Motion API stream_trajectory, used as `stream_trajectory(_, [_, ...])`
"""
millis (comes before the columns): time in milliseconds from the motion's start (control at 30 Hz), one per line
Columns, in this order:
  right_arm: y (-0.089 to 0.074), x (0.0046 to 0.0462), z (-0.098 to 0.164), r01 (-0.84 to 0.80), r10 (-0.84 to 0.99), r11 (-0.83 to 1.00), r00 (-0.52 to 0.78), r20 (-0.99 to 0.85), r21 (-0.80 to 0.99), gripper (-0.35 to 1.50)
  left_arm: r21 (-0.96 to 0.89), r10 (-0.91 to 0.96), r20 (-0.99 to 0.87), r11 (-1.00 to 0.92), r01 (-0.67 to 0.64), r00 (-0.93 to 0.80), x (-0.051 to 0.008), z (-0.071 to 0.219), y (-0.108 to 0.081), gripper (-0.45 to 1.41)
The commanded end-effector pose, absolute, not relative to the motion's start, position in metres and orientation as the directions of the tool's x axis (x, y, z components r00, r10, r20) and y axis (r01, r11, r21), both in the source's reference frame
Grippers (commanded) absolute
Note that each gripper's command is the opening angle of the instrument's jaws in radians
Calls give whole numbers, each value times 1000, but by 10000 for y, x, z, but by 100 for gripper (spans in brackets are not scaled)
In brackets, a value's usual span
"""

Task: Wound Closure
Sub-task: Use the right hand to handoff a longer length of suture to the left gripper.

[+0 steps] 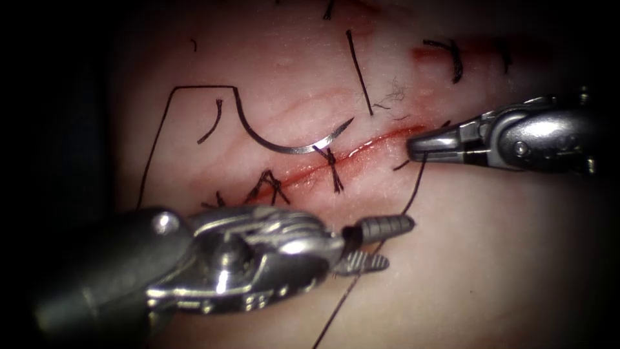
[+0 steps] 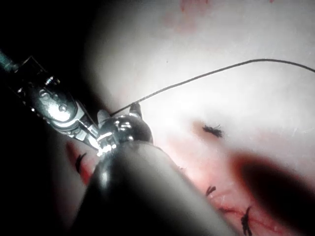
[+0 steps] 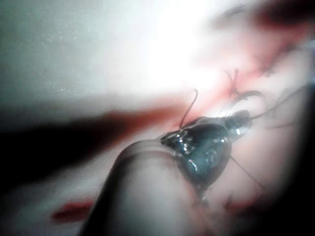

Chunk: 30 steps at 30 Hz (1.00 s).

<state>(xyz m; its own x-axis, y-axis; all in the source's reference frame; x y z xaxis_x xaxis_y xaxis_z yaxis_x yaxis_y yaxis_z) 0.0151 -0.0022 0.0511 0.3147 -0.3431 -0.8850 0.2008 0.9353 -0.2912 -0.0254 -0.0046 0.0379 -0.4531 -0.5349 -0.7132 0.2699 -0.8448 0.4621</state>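
Two tools, and neither holds the needle (image 1: 290, 143): it lies flat on the tissue (image 1: 491, 258) just above the cut (image 1: 361, 152), its point up near the cut, not in the tissue. My right tool (image 1: 413, 147) sits at the right end of the cut with jaws closed on the thread (image 1: 413, 187), which trails down past my left tool (image 1: 378, 244). That one's jaws are parted, gripping nothing. My worry: the loose needle could get dragged if I tug the thread, and the strand might snag between my left jaws.
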Motion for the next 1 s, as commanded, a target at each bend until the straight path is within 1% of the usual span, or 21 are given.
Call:
stream_trajectory(33, [-17, 157, 516, 203, -348, 933, 310, -885, -296, -35, 465, -538, -713, -843, 270, -450, -260, 380, -42, 73])
stream_trajectory(233, [-14, 156, 523, 201, -351, 933, 314, -882, -299, -35, 463, -538, -719, -843, 273, -441, -259, 375, -45, 67])
stream_trajectory(467, [-10, 154, 528, 192, -345, 936, 315, -884, -296, -35, 461, -540, -728, -842, 281, -423, -259, 371, -49, 49])
stream_trajectory(733, [-7, 151, 530, 185, -338, 938, 313, -887, -292, -35, 461, -541, -729, -841, 282, -421, -257, 370, -51, 43])
stream_trajectory(800, [-7, 151, 530, 185, -338, 938, 313, -887, -292, -35, 462, -541, -728, -841, 282, -420, -257, 370, -52, 29])
stream_trajectory(933, [-7, 151, 530, 181, -333, 940, 313, -890, -288, -35, 463, -543, -730, -840, 284, -416, -258, 371, -54, -11])
stream_trajectory(1000, [-7, 151, 530, 179, -332, 941, 311, -890, -289, -35, 463, -544, -731, -839, 286, -413, -258, 371, -55, -20])
